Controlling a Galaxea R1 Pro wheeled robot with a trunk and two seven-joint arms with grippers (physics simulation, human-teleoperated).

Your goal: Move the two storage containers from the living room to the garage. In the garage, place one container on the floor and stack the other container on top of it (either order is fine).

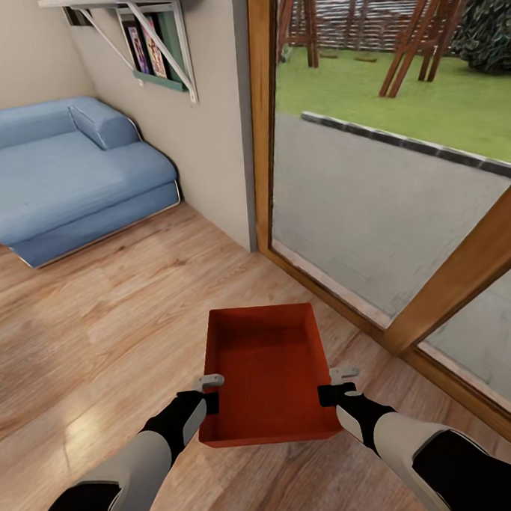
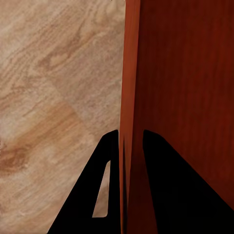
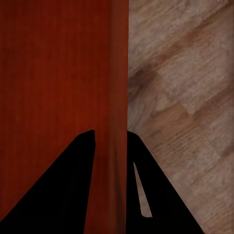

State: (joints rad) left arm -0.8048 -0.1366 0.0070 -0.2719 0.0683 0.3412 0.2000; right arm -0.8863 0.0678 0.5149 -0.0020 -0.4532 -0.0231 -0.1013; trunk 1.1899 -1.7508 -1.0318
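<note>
Held level between both arms, one storage container (image 1: 268, 375), open side up, above the light wood plank floor (image 1: 101, 308) of the living room, near the glass door (image 1: 387, 189) on the right and well apart from the blue sofa (image 1: 64, 175) at far left

Left gripper (image 1: 210, 393) clamped over the bin's left long wall, right gripper (image 1: 333, 385) over the right long wall, roughly opposite each other; probably so placed to share the weight evenly and stop the bin tipping

Closed on the thin wall in both wrist views: one finger (image 2: 105, 190) outside and one inside on the left, likewise finger (image 3: 139, 190) on the right, jaws nearly together with only the wall (image 3: 114, 97) between

Carrying stage, by the look of it; garage not reached, second bin not accounted for here
</note>
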